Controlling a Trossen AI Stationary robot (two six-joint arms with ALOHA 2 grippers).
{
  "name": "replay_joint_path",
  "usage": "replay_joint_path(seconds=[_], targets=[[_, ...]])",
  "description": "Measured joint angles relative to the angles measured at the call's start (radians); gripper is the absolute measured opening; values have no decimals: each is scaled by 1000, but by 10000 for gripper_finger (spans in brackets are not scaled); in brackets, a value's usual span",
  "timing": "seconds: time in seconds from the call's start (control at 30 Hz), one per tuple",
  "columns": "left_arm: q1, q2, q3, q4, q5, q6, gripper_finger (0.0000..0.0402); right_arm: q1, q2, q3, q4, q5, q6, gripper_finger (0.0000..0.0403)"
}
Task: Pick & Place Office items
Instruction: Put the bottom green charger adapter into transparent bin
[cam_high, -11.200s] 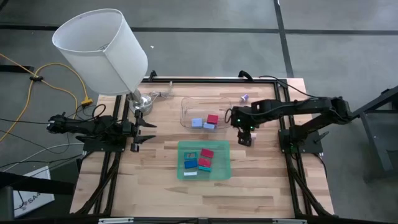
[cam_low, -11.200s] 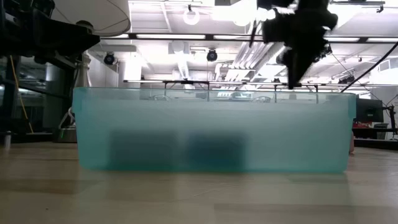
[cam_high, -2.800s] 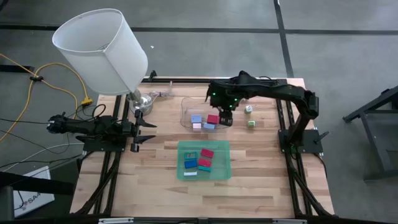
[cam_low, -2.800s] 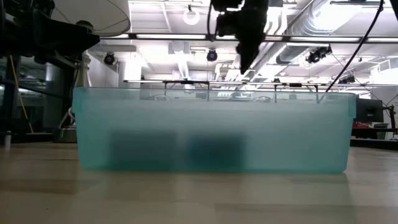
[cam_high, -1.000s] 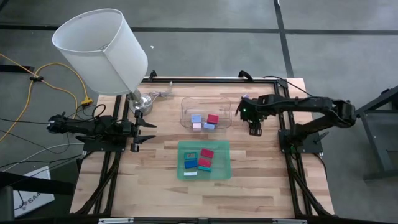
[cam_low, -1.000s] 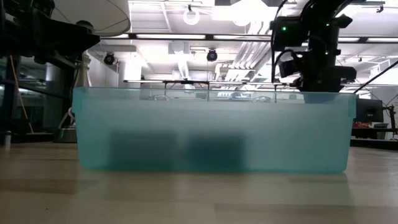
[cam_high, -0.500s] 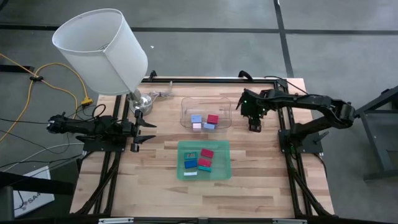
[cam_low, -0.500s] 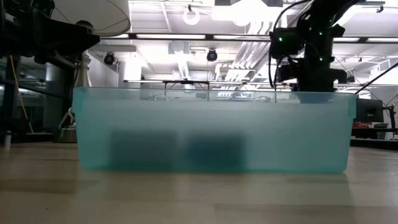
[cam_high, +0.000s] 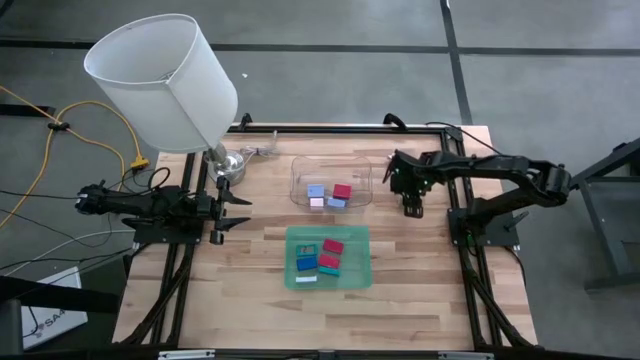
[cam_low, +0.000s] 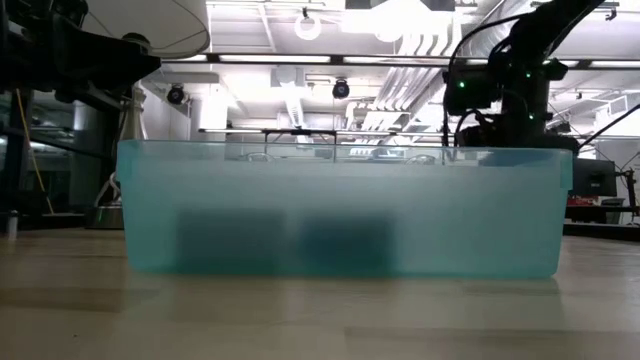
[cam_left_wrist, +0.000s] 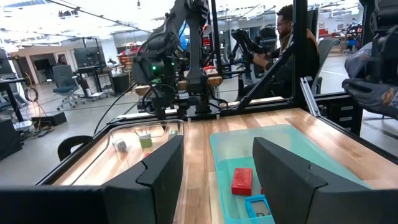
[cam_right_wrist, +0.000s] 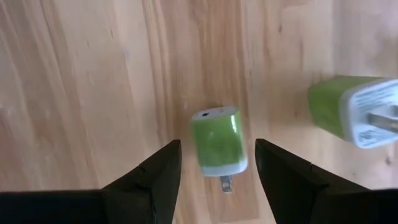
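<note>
My right gripper (cam_high: 410, 207) hangs open over the table, right of the clear tray (cam_high: 298, 170), fingers pointing down. In the right wrist view its fingers (cam_right_wrist: 217, 149) stand on either side of a small green cube (cam_right_wrist: 216, 140) with a white end that lies flat on the wood, untouched. A second green cube (cam_right_wrist: 351, 111) lies beside it. Red, blue and teal blocks (cam_high: 328, 257) lie in the green tray (cam_high: 292, 282). Pale blue, red and pink blocks (cam_high: 331, 194) lie in the clear tray. My left gripper (cam_high: 238, 212) waits open at the table's left edge.
A lamp with a big white shade (cam_high: 160, 80) stands at the far left corner on a metal base (cam_high: 228, 165). In the low view the green tray's wall (cam_low: 340, 210) hides the right gripper's fingertips. A person (cam_left_wrist: 287, 25) is in the room beyond the table.
The right gripper has moved sideways over the green cubes, right of the clear tray, and has sunk close to the table while its arm shifted its bend. Its fingers remain open. A pink block has moved into the clear tray.
</note>
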Motion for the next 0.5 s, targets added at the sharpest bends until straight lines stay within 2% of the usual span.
replay_joint_path(seconds=[0.5], targets=[[0, 0, 0, 0, 0, 0, 186, 0, 0, -71, 89, -7, -22, 192]])
